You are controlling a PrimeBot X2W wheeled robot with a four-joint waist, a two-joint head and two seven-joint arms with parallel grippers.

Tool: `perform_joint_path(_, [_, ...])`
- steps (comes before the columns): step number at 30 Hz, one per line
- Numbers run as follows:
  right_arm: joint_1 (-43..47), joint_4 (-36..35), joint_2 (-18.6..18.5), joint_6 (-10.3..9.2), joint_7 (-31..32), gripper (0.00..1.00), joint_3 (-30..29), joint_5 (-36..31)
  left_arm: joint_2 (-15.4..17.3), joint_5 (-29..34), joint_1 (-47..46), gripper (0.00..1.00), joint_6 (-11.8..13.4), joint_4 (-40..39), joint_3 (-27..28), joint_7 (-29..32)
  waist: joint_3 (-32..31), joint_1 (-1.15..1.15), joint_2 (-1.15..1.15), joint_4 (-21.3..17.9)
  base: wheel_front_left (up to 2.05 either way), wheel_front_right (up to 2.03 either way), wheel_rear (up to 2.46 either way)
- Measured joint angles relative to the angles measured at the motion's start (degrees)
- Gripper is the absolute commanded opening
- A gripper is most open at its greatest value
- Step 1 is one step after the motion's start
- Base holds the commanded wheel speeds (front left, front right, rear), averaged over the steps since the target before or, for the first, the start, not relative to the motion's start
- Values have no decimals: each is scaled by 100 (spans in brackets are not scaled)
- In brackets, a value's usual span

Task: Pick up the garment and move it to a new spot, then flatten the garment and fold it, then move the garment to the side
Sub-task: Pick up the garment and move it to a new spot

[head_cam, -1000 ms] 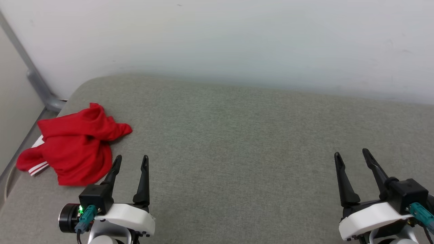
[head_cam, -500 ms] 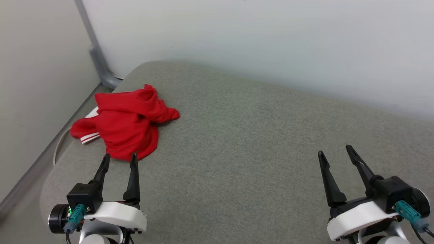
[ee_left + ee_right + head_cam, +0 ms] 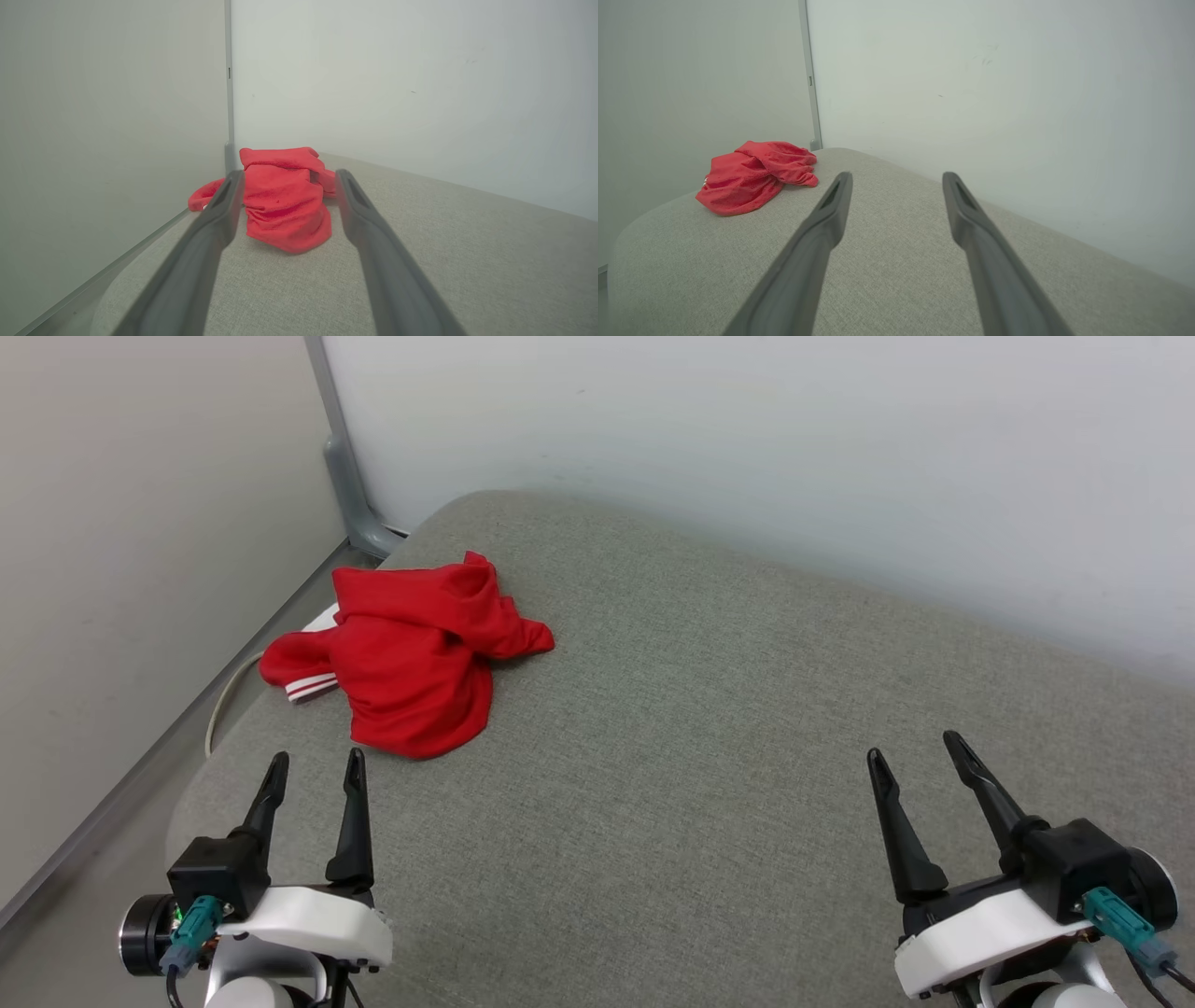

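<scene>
The garment (image 3: 411, 658) is a crumpled bright red heap with a bit of red-and-white striped trim, lying at the far left corner of a grey fabric surface (image 3: 709, 728). My left gripper (image 3: 316, 767) hovers open just short of it, nothing between its fingers. In the left wrist view the garment (image 3: 285, 205) sits straight ahead, framed by the open left gripper (image 3: 286, 176). My right gripper (image 3: 913, 747) is open and far off to the right; in the right wrist view the garment (image 3: 752, 177) lies well to the left of the open right gripper (image 3: 896, 177).
A white wall (image 3: 747, 448) runs along the back of the surface. A grey corner post (image 3: 347, 485) stands behind the garment, with a side wall (image 3: 121, 541) to the left. A pale cable (image 3: 222, 700) hangs by the left edge. Bare fabric stretches between the grippers.
The head view has swung left, so the garment appears further right and higher. Both grippers stay open and hold their pose relative to the body.
</scene>
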Motion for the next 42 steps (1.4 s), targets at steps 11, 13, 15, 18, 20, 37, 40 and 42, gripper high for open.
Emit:
perform_joint_path(11, [-48,-49,0,0,-16,100,-2,7,3,-31,-191,100,-12,163,62,0,104,0,0,-15,0,0,0])
perform_joint_path(13, [-121,-101,-26,0,16,100,33,5,33,-65,-375,100,-21,312,54,0,199,0,0,-54,0,0,0])
perform_joint_path(15, [-172,-129,-77,0,79,100,54,-2,90,-215,-614,100,-27,565,53,0,310,0,0,-108,0,0,0])
perform_joint_path(18, [-287,-213,-157,0,156,100,69,-5,249,-539,-1032,100,-30,969,94,218,504,0,0,-215,0,0,0])
perform_joint_path(20, [-381,-268,-202,0,198,100,76,-14,399,-810,-1373,100,-35,1185,133,423,657,0,0,-299,0,0,0])
perform_joint_path(37, [-1150,-834,-539,0,397,100,87,-46,1836,-2213,-3504,100,-35,1979,412,3228,2421,1,0,-1123,0,0,0])
perform_joint_path(40, [-1287,-956,-560,0,380,100,145,-44,2093,-2339,-3757,100,-31,2191,485,3679,2739,1,0,-1267,0,0,0])
perform_joint_path(42, [-1360,-1013,-564,0,369,100,160,-44,2237,-2363,-3902,100,10,2331,503,3924,2942,1,0,-1358,0,0,0])
